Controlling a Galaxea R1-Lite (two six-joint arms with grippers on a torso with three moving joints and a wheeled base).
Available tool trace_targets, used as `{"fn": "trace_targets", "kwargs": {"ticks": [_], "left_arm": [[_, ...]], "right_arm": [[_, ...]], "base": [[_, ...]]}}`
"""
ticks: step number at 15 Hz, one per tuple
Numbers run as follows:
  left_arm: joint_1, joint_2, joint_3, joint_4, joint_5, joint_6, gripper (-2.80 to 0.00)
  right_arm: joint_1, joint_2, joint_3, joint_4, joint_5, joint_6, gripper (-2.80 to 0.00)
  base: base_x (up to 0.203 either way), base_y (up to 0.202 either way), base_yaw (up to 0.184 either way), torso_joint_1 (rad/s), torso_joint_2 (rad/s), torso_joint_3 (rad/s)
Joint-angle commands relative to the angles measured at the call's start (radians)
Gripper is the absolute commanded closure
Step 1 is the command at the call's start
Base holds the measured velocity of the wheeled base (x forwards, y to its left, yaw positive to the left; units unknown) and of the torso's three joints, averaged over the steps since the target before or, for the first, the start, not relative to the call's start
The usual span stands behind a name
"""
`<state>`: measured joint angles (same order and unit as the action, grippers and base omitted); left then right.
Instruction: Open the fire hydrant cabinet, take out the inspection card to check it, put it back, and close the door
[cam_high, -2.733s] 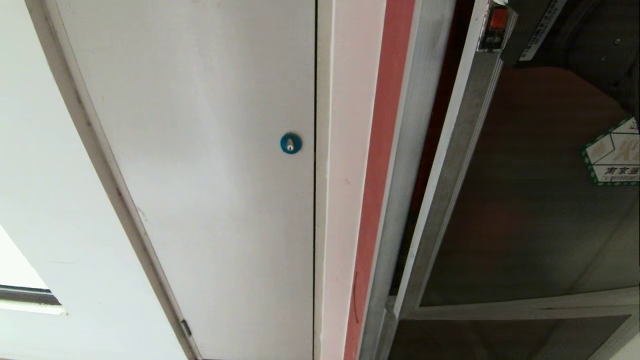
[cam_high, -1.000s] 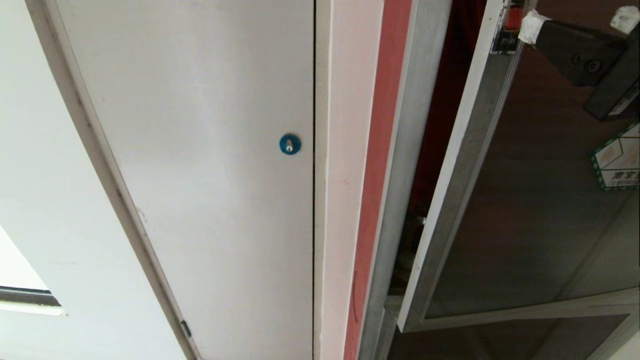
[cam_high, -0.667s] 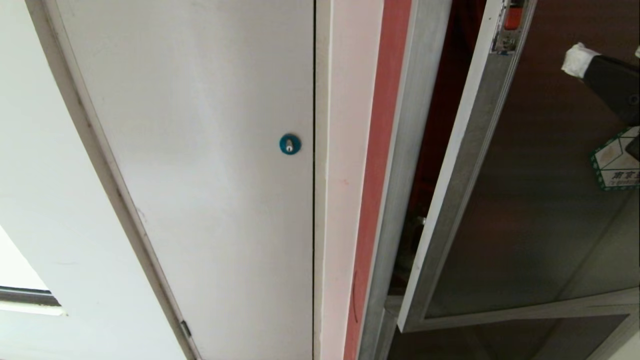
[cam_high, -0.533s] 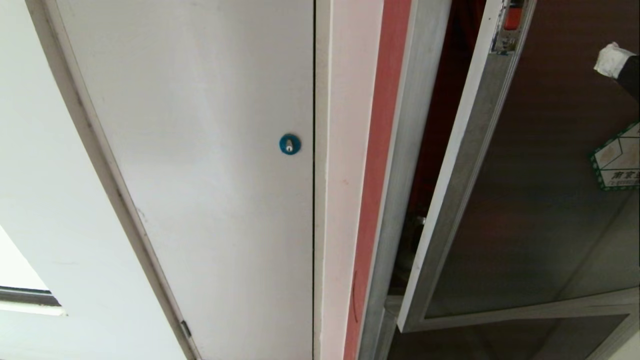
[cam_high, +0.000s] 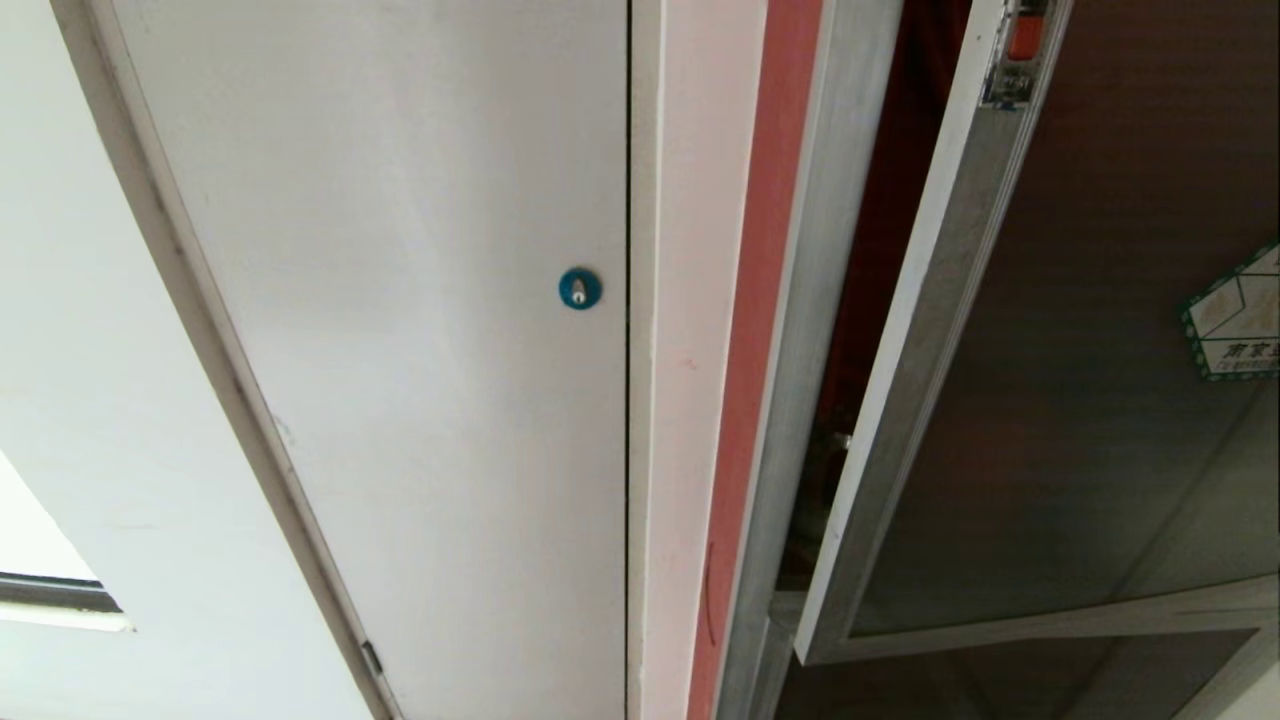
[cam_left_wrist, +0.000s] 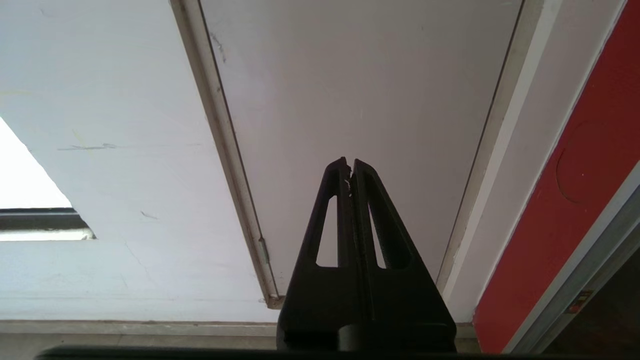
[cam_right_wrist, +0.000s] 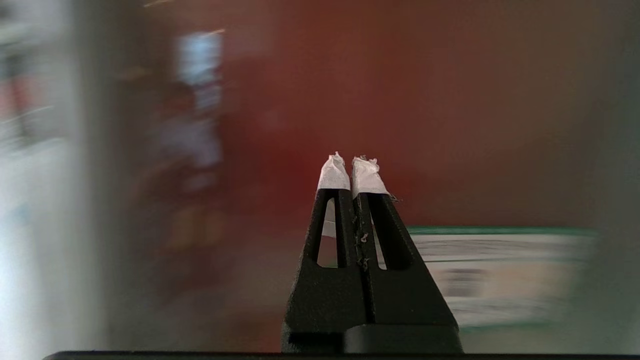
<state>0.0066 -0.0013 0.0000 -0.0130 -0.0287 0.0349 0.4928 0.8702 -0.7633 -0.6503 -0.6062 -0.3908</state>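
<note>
The fire hydrant cabinet shows as a silver frame at the right of the head view, with a dark red gap beside it. Its door, dark tinted glass in a silver frame, stands ajar and carries a green-edged hexagonal sticker and a small red latch. The inspection card is out of view. My right gripper is shut and empty, its white-taped tips facing the dark glass near the sticker. My left gripper is shut and parked before the white door. Neither arm is in the head view.
A plain white door with a round blue lock fills the left of the head view, with a pink-red wall strip between it and the cabinet. A lower dark glass panel sits beneath the open door.
The door has swung further open since the earliest frame. My right gripper has let go near the latch, drawn off to the right out of the head view, and shut.
</note>
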Motion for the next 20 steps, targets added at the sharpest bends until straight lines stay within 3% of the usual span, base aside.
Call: {"fn": "trace_targets", "kwargs": {"ticks": [1, 4, 6, 10, 12, 15, 18, 20], "left_arm": [[0.001, 0.000, 0.008, -0.001, 0.000, 0.000, 0.00], [0.000, 0.000, 0.007, -0.001, 0.000, 0.000, 0.00], [0.000, 0.000, 0.008, -0.001, 0.000, 0.000, 0.00], [0.000, 0.000, 0.006, -0.001, 0.000, 0.000, 0.00], [0.001, 0.000, 0.008, -0.001, 0.000, 0.000, 0.00], [0.000, 0.000, 0.006, -0.001, 0.000, 0.000, 0.00], [0.000, 0.000, 0.008, -0.001, 0.000, 0.000, 0.00], [0.000, 0.000, 0.008, -0.001, 0.000, 0.000, 0.00]], "right_arm": [[-0.159, -0.110, -0.017, 0.033, -0.005, -0.002, 0.00], [-0.364, -0.216, -0.029, 0.160, -0.002, -0.002, 0.00], [-0.453, -0.302, -0.039, 0.238, 0.015, -0.002, 0.00], [-0.487, -0.506, -0.001, 0.419, 0.044, 0.004, 0.00], [-0.488, -0.602, 0.081, 0.513, 0.073, 0.010, 0.00], [-0.488, -0.720, 0.264, 0.552, 0.189, 0.042, 0.00], [-0.488, -0.856, 0.457, 0.570, 0.413, 0.096, 0.00], [-0.488, -0.870, 0.533, 0.581, 0.489, 0.250, 0.00]], "base": [[0.000, 0.000, 0.000, 0.000, 0.00, 0.000], [0.000, 0.000, 0.000, 0.000, 0.00, 0.000], [0.000, 0.000, 0.000, 0.000, 0.00, 0.000], [0.000, 0.000, 0.000, 0.000, 0.00, 0.000], [0.000, 0.000, 0.000, 0.000, 0.00, 0.000], [0.000, 0.000, 0.000, 0.000, 0.00, 0.000], [0.000, 0.000, 0.000, 0.000, 0.00, 0.000], [0.000, 0.000, 0.000, 0.000, 0.00, 0.000]]}}
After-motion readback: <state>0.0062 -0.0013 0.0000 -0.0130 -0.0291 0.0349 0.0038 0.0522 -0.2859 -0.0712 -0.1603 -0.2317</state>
